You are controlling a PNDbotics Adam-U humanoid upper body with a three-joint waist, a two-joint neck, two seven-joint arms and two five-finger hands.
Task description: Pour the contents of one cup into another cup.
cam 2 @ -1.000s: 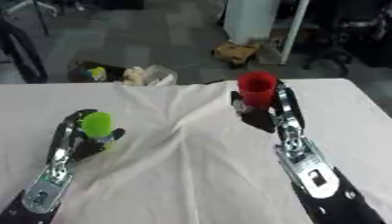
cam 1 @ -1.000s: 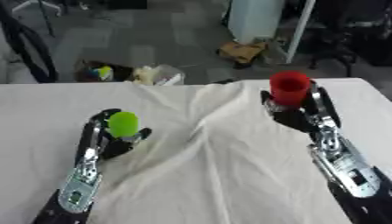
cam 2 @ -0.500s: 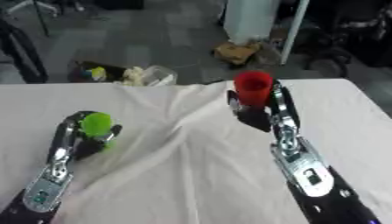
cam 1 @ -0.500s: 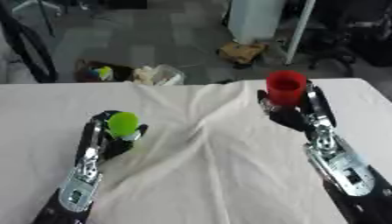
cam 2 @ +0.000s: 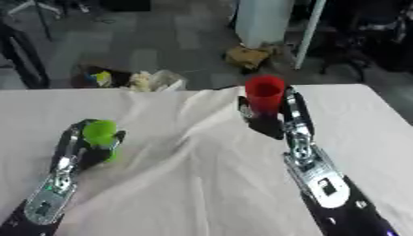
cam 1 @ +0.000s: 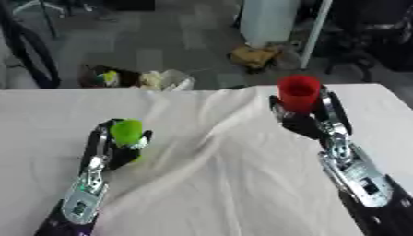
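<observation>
While the left hand (cam 1: 121, 145) grips the upright green cup (cam 1: 126, 130) at the left of the white cloth (cam 1: 209, 184), the right hand (cam 1: 305, 123) clasps the upright red cup (cam 1: 299, 93) near the far edge.

Left hand (cam 1: 121, 145), left of the red cup (cam 1: 299, 93), has its fingers curled round a green cup (cam 1: 126, 130); right hand (cam 1: 310, 122) grips the red cup upright.

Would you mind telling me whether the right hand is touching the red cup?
Touching: in the left eye view, the right hand wraps the red cup's base.
</observation>
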